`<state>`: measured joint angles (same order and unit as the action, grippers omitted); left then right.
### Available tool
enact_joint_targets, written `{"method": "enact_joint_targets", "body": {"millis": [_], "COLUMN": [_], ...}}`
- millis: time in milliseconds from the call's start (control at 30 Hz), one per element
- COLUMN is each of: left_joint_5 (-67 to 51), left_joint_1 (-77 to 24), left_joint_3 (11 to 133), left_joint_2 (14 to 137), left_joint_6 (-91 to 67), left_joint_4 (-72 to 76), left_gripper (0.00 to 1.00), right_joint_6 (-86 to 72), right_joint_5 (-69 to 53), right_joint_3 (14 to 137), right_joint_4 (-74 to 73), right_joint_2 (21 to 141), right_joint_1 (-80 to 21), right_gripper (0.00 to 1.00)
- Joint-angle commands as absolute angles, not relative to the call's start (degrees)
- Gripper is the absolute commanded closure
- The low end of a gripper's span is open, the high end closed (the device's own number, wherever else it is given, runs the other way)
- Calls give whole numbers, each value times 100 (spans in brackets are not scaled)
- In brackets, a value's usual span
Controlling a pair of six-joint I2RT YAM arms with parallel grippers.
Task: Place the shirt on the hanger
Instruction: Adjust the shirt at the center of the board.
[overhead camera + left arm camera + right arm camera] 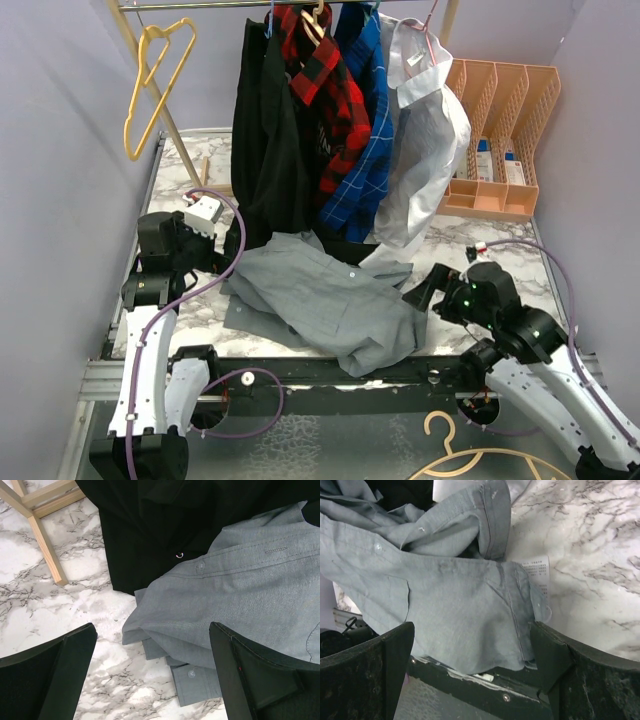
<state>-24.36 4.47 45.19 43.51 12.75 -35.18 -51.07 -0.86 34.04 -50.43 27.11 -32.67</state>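
Observation:
The light-grey shirt [330, 300] lies crumpled on the marble table, its hem drooping over the near edge. The yellow hanger [150, 85] hangs from the rack's left post, far from both arms. My left gripper [232, 245] is open at the shirt's left edge. In the left wrist view the shirt [240, 590] and a buttoned cuff lie between and beyond the open left gripper [152, 675]. My right gripper [420, 290] is open at the shirt's right side. The right wrist view has the shirt [450, 610] hanging between the open right gripper [472, 675], with nothing gripped.
A black garment [265, 130], red plaid shirt [320, 80], blue plaid shirt [365, 130] and white shirt [425, 140] hang from the rack behind. A peach organizer [500, 140] stands back right. A tan hanger [470, 460] lies below the table's front rail [485, 690]. The wooden rack leg [45, 545] is at the back left.

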Motion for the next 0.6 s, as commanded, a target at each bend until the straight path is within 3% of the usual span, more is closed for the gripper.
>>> {"method": "enact_joint_targets", "body": {"millis": [0,567], "left_joint_5": [-2412,-2334], "left_joint_1": [431,424], "left_joint_3": [4511,4553], "left_joint_2": [4283,4140], "left_joint_6": [1307,1285], "left_joint_4": [-3447,-3464], "left_gripper": [1,1], "right_joint_6": [-5184,-6357], "right_joint_5": [-102,597], "right_joint_3": [3567,2857], "right_joint_4": [-5795,-5771], "right_joint_2": [2259,2876], "right_joint_1": [-3278,-3277], "right_gripper": [0,0]}}
